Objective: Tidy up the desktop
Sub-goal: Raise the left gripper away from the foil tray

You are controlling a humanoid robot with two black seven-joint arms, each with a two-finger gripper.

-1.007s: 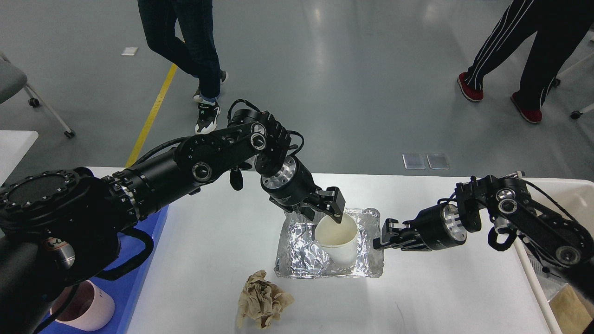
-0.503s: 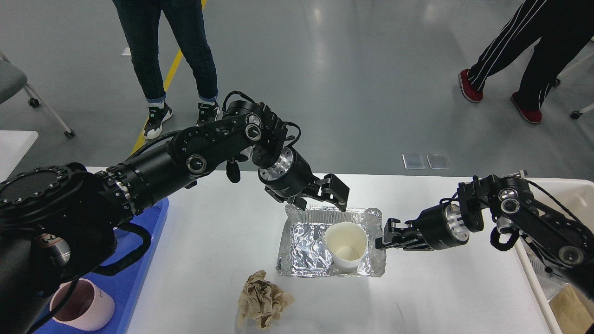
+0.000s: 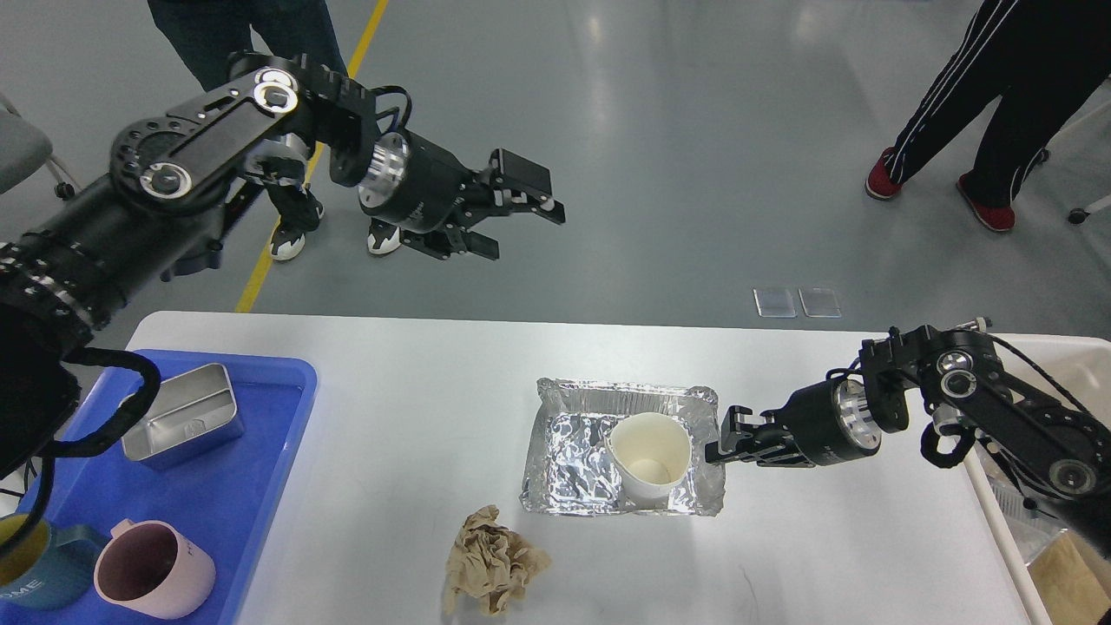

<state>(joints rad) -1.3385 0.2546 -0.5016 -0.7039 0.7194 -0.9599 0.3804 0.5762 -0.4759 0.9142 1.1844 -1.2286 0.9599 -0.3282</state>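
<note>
The white desktop holds a foil tray with a white paper cup standing upright in its right half. A crumpled brown paper lies in front of the tray. My left gripper is open and empty, raised high above the far table edge, well left of the tray. My right gripper is at the foil tray's right rim, its fingers closed on that edge.
A blue tray at the left holds a metal box, a pink mug and a teal mug. A cream bin stands at the right edge. People stand on the floor beyond the table.
My left gripper let go of the paper cup, leaving it in the foil tray, then rose up and away to the left. The right gripper stayed at the tray's rim.
</note>
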